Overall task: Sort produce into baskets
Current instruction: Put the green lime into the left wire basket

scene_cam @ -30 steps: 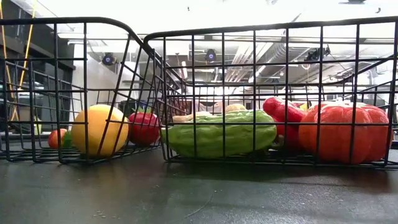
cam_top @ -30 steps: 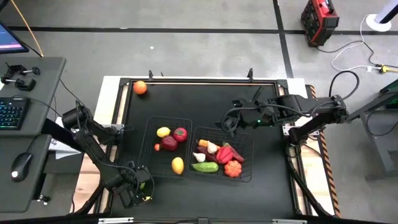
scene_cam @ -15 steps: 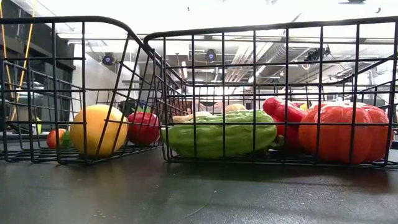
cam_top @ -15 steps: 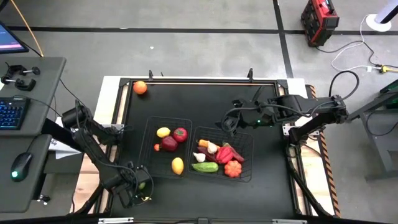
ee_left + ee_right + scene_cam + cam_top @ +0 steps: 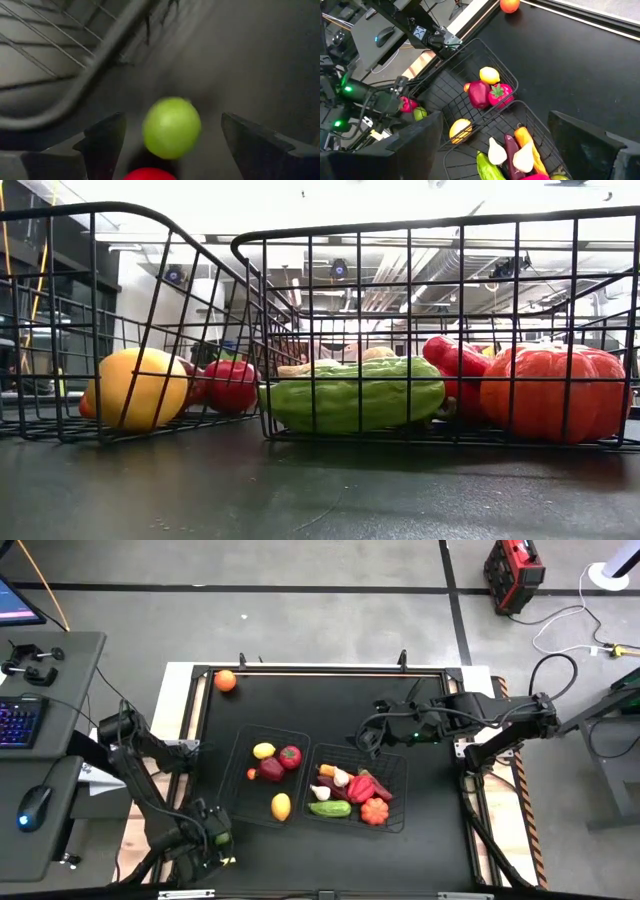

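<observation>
While the right gripper idled open above the right basket, the left gripper gaped empty, green fruit dead centre between its fingers, just off the left basket.

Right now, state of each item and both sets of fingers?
Left black wire-mesh basket: upright, holds fruit.
Right black wire-mesh basket: upright, holds vegetables.
Round orange fruit: loose at the table's far corner.
Small green ball-shaped fruit: between left fingers, ungripped.
Right gripper: fingers open, empty.
</observation>
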Controlling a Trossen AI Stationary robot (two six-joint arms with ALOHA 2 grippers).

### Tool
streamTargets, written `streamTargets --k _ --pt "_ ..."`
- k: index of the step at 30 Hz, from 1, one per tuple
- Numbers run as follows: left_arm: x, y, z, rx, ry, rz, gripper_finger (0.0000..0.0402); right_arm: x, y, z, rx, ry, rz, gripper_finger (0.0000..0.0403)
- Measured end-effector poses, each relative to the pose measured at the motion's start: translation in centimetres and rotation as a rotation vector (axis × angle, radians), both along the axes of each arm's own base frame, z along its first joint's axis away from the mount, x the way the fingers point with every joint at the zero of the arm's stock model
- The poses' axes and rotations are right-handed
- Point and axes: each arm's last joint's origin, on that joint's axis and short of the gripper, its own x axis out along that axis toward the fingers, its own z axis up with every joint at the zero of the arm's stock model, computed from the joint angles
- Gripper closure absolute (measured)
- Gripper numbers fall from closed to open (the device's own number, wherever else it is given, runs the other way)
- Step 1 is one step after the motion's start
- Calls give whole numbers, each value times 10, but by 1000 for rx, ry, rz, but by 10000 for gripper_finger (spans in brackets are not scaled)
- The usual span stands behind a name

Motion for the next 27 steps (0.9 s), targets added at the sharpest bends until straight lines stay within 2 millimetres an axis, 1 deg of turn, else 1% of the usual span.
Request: streamTargets --k 4,8,10,12,14,16,19,22,27 --pt "-2 -6 11 1 -22 -45 85 0 0 0 3 -1 -2 49" --pt "-13 -17 12 -34 -4 -154 85 0 0 0 3 0 -2 49" --pt "-21 -20 8 -17 37 -193 85 0 0 0 3 -1 -2 49" --pt "-28 -19 1 20 102 -199 85 0 0 0 4 0 -2 49" --pt "-31 -17 -5 50 121 -207 85 0 0 0 4 0 -2 49" --pt "-31 -22 -9 47 80 -278 85 0 0 0 4 0 -2 49" --pt "-29 -26 -13 101 35 -404 85 0 0 0 4 0 -2 49" --pt "-26 -25 -18 157 17 -450 85 0 0 0 4 0 -2 49" --pt "-21 -29 -32 201 51 -481 85 0 0 0 7 -1 -3 49"
